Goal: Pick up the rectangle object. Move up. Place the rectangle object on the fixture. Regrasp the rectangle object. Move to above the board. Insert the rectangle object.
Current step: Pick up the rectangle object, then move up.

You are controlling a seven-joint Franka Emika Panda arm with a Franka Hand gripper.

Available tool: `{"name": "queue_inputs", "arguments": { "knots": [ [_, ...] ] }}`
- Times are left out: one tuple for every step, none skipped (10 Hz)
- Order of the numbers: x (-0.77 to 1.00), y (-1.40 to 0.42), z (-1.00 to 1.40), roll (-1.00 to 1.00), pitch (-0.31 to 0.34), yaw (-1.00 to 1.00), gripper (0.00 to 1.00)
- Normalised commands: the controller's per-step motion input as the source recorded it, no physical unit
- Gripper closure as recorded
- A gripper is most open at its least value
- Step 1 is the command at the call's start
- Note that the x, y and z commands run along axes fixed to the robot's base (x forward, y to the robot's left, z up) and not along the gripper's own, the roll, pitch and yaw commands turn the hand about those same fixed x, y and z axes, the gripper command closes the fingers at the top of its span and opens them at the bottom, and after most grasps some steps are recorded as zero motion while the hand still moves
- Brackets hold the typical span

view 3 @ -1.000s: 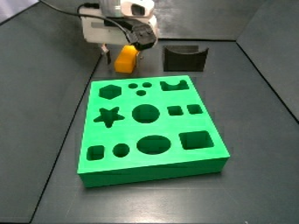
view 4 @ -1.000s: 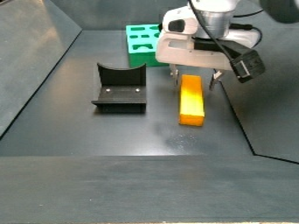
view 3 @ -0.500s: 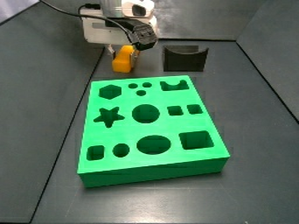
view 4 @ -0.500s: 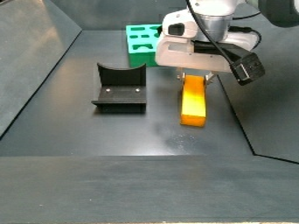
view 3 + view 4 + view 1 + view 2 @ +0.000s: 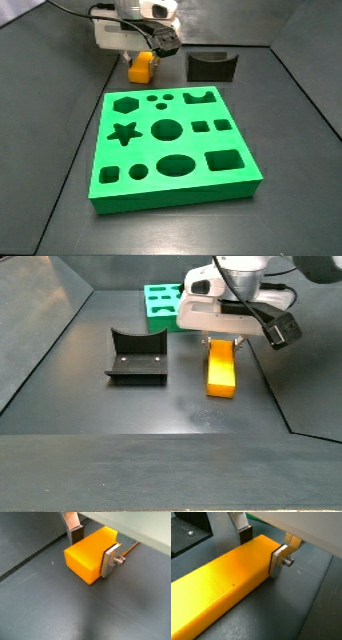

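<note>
Your fingers (image 5: 280, 556) clamp one end of the rectangle object (image 5: 221, 591), pads flush on both sides; gripper (image 5: 225, 343) low, block lying on the floor beside the fixture (image 5: 135, 356), board (image 5: 174, 150) well apart; end grip risks the long block tilting or slipping when you lift.
</note>
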Motion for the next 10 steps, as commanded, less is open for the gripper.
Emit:
{"name": "queue_inputs", "arguments": {
  "knots": [
    [0.00,0.00,0.00,0.00,0.000,0.00,1.00],
    [0.00,0.00,0.00,0.00,0.000,0.00,1.00],
    [0.00,0.00,0.00,0.00,0.000,0.00,1.00],
    [0.00,0.00,0.00,0.00,0.000,0.00,1.00],
    [0.00,0.00,0.00,0.00,0.000,0.00,1.00],
    [0.00,0.00,0.00,0.00,0.000,0.00,1.00],
    [0.00,0.00,0.83,0.00,0.000,0.00,1.00],
    [-0.03,-0.03,0.79,-0.01,0.018,0.05,1.00],
    [-0.04,-0.04,0.74,-0.01,0.012,0.05,1.00],
    [-0.04,-0.03,0.59,-0.03,0.006,0.05,1.00]
  ]
}}
